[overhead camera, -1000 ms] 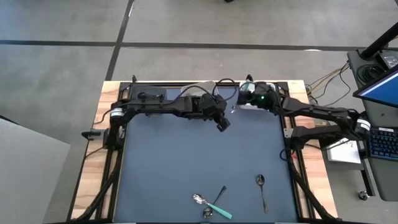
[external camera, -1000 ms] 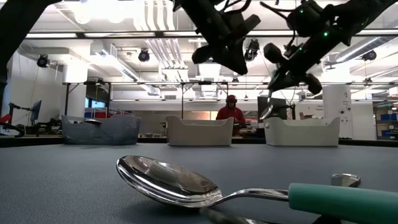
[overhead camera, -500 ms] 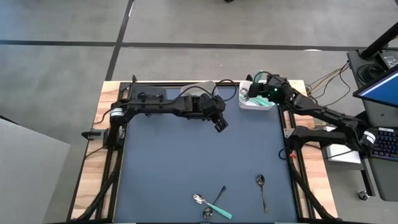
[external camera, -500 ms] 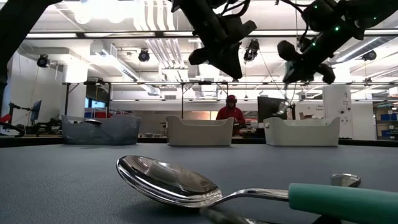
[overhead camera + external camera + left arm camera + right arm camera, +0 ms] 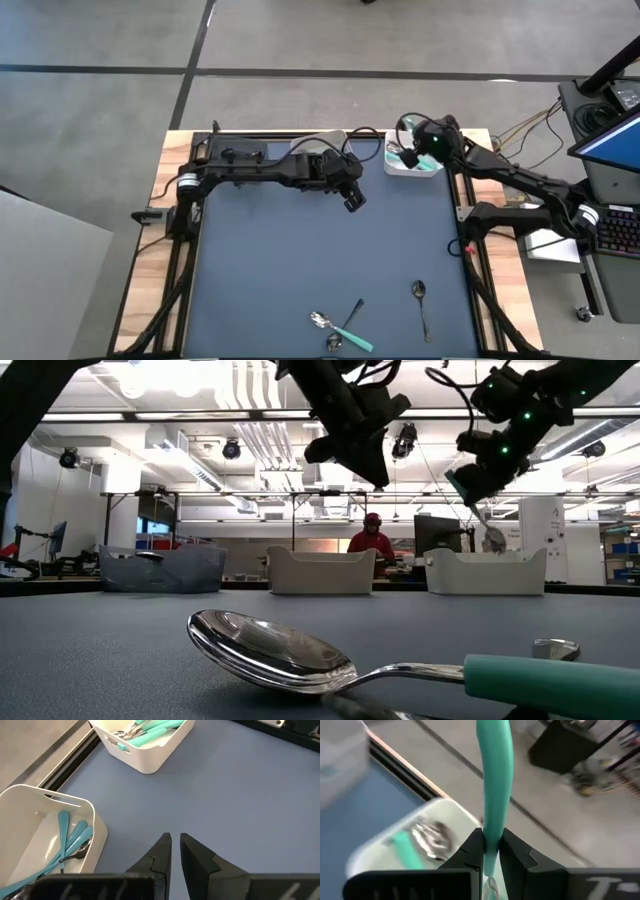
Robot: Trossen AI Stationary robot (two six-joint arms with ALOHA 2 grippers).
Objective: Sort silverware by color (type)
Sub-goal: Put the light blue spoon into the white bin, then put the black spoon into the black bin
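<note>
Right gripper, clamped on a teal-handled utensil, had swung over the white bin at the table's far right corner. Release looked next. Left gripper hovered narrow, empty.

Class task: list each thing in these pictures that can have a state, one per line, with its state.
Right tool: shut on a teal-handled utensil, above the right white square bin.
Left tool: shut, empty, above the table.
Right white square bin: holds teal-handled utensils.
Middle white square bin: holds blue-handled utensils.
Teal-handled spoon: lying on the blue table.
</note>
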